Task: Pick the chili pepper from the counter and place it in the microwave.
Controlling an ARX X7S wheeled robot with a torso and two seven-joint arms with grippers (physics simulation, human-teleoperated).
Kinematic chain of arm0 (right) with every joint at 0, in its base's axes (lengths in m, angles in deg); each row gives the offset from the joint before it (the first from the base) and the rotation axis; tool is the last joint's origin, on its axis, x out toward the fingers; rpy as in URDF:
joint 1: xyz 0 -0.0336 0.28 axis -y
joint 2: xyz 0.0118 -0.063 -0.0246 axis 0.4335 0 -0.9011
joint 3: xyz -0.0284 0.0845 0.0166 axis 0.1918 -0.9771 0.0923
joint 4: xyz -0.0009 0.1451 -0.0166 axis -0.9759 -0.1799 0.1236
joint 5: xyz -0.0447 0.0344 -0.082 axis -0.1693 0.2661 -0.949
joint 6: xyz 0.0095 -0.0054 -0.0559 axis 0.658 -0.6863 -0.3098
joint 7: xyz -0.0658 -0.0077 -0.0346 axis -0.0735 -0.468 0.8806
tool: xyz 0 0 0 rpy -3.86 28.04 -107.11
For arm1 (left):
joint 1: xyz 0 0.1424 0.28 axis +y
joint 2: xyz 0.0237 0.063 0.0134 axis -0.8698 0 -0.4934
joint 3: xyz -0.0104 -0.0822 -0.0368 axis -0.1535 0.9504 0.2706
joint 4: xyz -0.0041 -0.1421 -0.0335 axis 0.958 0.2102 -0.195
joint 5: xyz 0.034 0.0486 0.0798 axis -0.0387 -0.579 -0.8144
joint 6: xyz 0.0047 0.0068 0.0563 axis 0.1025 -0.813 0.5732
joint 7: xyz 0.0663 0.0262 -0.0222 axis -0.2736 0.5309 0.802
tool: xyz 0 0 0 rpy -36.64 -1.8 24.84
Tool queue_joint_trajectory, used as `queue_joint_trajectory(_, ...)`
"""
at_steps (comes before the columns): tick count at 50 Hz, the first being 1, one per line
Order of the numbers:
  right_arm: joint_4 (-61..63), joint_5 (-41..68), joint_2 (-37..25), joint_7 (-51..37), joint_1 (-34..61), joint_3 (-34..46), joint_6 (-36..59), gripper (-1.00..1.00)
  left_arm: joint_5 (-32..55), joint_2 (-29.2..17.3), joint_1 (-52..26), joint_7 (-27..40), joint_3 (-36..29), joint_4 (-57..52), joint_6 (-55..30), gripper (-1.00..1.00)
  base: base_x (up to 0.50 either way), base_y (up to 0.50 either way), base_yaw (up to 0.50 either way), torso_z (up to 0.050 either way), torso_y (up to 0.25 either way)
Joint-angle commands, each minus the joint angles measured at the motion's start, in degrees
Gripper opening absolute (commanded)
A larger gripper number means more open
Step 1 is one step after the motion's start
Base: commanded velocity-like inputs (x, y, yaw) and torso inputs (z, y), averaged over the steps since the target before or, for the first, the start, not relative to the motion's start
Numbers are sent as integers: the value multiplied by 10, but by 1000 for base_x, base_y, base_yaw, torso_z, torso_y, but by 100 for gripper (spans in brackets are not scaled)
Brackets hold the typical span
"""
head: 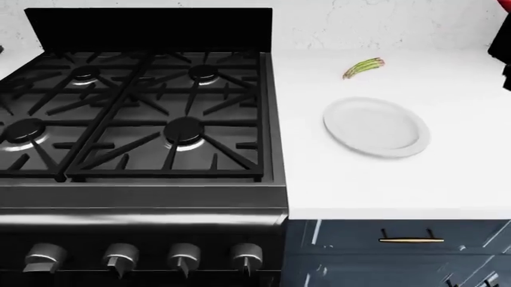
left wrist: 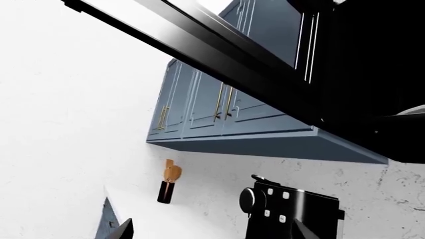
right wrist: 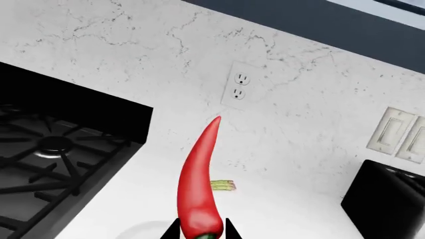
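Observation:
My right gripper point(right wrist: 201, 232) is shut on the chili pepper point(right wrist: 199, 184), a glossy red pepper. Its green stem end sits between the fingers point(right wrist: 174, 230) and its tip points up toward the wall outlet. The pepper is held in the air above the white counter point(head: 383, 185). In the head view only a dark piece of the right arm point(head: 504, 60) and a bit of the pepper show at the right edge. My left gripper point(left wrist: 212, 235) is open and empty, raised near a large black appliance point(left wrist: 359, 74) hung beside the upper cabinets. It looks like the microwave, with a black panel point(left wrist: 199, 40) swung out.
A black gas stove point(head: 136, 113) fills the left. On the counter lie a white plate point(head: 375, 127) and an asparagus bundle point(head: 364, 67). A black appliance point(left wrist: 292, 211) and a black holder with wooden utensils stand by the wall. Blue upper cabinets point(left wrist: 199, 104) hang overhead.

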Motion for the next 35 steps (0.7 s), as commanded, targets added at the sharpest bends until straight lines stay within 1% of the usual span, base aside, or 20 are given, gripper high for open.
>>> queue_joint_trajectory(1,6,-8,-4,5,3,-2,-7,-100,2,0,-23,0,-15,0,-11,100,-82,90,0,0,0)
queue_joint_trajectory(6,15,-23,-7,13,0,2,-11,-100,1,1,-41,0,-29,0,-19,100,-9,216,0,0,0)
queue_joint_trajectory(35,21,-39,-12,19,0,8,-21,-100,6,2,-84,0,-55,0,-40,100,0,500,0,0,0)
